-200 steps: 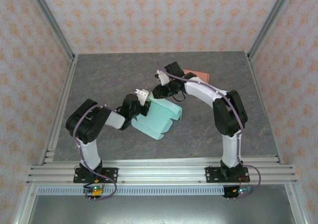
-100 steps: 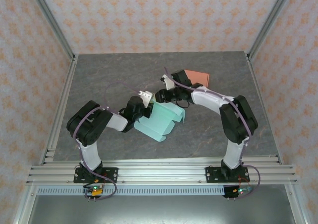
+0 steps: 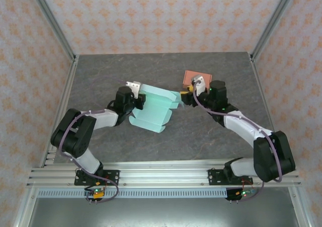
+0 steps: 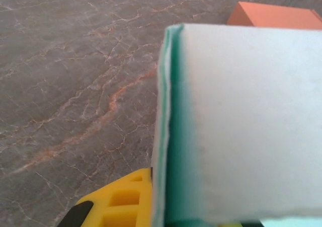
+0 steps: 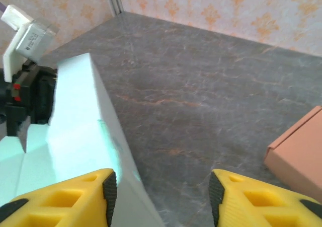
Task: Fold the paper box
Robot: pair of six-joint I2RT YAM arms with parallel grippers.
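left gripper clamped shut on left edge of mint paper box | right gripper jaws apart, gripping nothing, box edge just beside one finger | box mid-table between both grippers | orange box near right gripper on grey table

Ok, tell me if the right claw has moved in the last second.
Yes: the right claw moved rightward, ending beside the orange box's near edge.

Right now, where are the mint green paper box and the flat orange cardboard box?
Mint green paper box [image 3: 153,112], top view, its flat middle panel.
Flat orange cardboard box [image 3: 189,78], top view, its left end.
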